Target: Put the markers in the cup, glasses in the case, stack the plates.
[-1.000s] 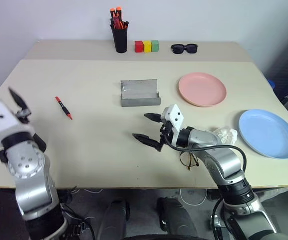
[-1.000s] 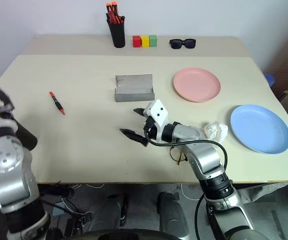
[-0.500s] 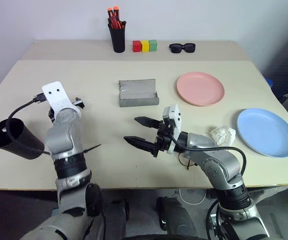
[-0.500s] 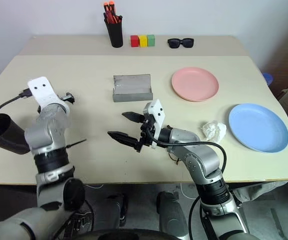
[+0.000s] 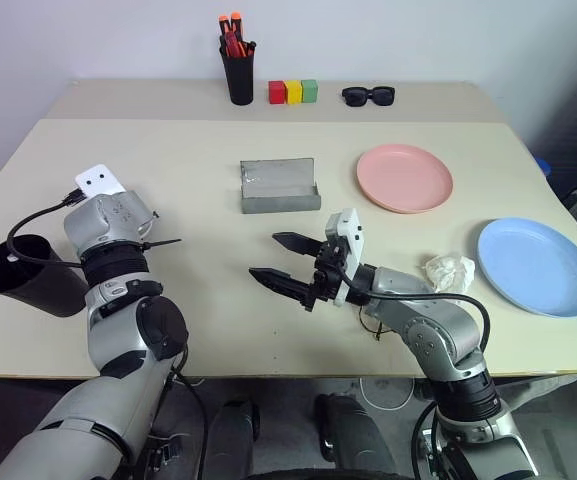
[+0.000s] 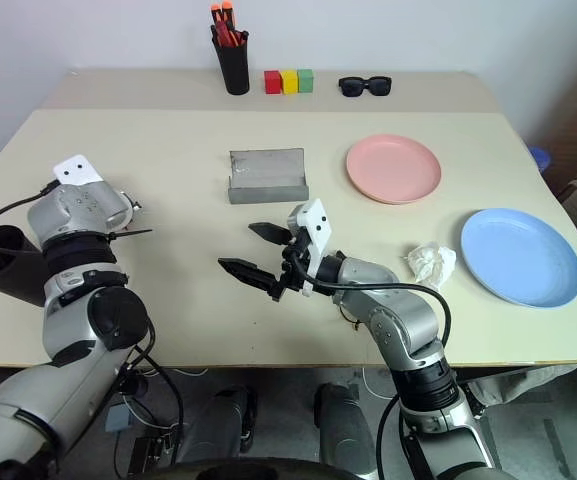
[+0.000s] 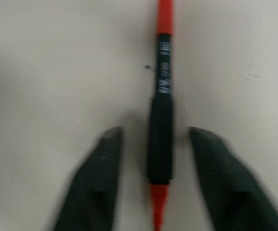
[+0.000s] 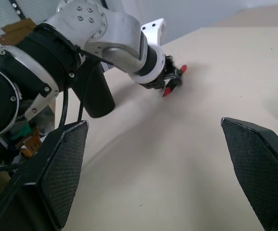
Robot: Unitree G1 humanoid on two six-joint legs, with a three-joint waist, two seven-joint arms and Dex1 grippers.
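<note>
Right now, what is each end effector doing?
Left end effector: fingers astride the red-ended marker on the table, gaps visible, not yet gripping.
Right end effector: open, empty.

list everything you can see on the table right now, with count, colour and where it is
marker: 1, black with red ends, lying on the table's left part between the left gripper's fingers
cup: 1, black, near left edge
case: 1, grey, open, table centre
plates: 2, pink right of the case, light blue near the right edge
glasses: 1, thin dark frame, near edge under the right arm
crumpled tissue: 1, white, beside the blue plate
pen holder: 1, black, with orange-capped markers, far side
blocks: 3, red, yellow, green, far side
sunglasses: 1, black, far side
table: 1, beige
left gripper: astride the marker
right gripper: open, above table centre
</note>
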